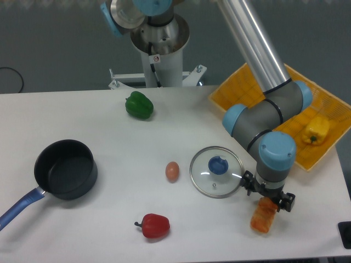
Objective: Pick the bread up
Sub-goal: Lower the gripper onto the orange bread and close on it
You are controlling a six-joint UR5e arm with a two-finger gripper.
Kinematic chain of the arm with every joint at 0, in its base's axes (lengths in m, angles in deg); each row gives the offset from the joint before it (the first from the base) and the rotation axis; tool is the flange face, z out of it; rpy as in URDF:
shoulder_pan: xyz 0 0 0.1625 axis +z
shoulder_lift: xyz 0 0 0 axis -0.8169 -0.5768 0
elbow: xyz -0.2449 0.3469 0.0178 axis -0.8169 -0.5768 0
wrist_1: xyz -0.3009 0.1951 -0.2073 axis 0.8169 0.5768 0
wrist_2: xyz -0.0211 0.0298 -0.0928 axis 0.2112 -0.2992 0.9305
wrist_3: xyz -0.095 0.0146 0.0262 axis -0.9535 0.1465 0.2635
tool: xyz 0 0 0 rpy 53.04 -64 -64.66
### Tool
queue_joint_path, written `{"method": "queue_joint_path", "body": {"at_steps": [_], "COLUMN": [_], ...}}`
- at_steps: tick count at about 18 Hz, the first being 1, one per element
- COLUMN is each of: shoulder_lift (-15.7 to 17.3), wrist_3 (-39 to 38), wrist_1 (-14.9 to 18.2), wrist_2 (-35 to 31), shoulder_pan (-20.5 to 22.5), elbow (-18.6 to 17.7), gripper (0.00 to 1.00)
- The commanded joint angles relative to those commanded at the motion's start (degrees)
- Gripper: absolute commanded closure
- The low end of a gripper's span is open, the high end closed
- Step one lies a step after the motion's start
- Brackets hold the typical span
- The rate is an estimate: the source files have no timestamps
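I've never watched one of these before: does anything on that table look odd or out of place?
Only the glass lid: it lies flat on the table, far from the black pot, which sits uncovered. Nothing looks spilled or broken.
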Motion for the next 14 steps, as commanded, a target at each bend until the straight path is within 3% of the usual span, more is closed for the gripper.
{"method": "queue_joint_path", "body": {"at_steps": [8,12,14], "shoulder_lift": [-1.0,-1.0,-1.0], "wrist_3": [1.4,2.4,3.0], "wrist_1": [-1.4,-1.7,-1.6], "wrist_2": [0.0,0.0,0.0], "shoulder_pan": [0.1,0.4,0.4], "elbow": [0.4,0.3,0.3], "gripper": [0.0,0.15,0.28]}}
